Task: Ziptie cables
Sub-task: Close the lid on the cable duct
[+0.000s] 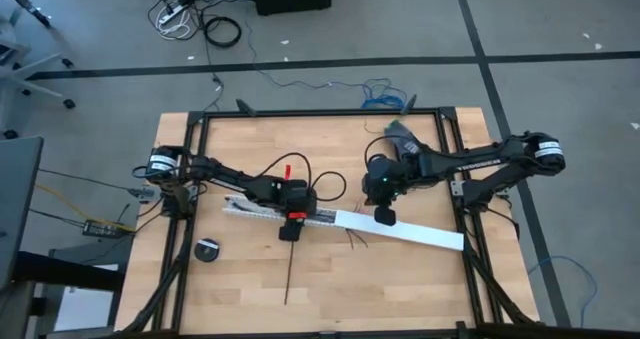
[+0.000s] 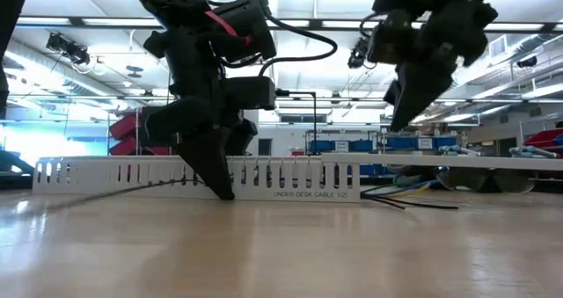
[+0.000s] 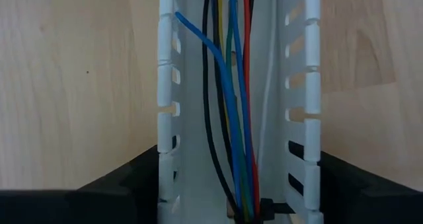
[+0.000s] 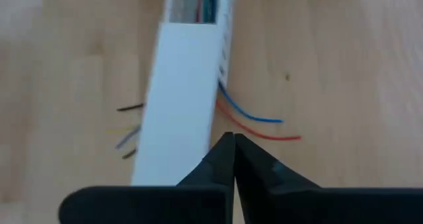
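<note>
Slippage is the risk: the cables (image 3: 232,118) are lying loose in the white channel (image 1: 420,233), which the left pincer (image 1: 290,231) straddles, jaws spread. The right pincer (image 1: 384,216) is clenched on nothing above the channel lid, so wires could be snagged or the ziptie (image 1: 288,275), looped round the cables, missed.

Bright ceiling lights overhead, arms backlit dark, right wrist view blurred.

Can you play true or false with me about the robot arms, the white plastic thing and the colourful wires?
1. The left pincer straddles the white channel. True.
2. The right pincer is wide open. False: its fingers are shut together.
3. The cables run inside the channel. True.
4. The right pincer is holding a wire. False: it hangs above the channel with nothing in it.
5. A black ziptie is looped round the cables. True.
</note>
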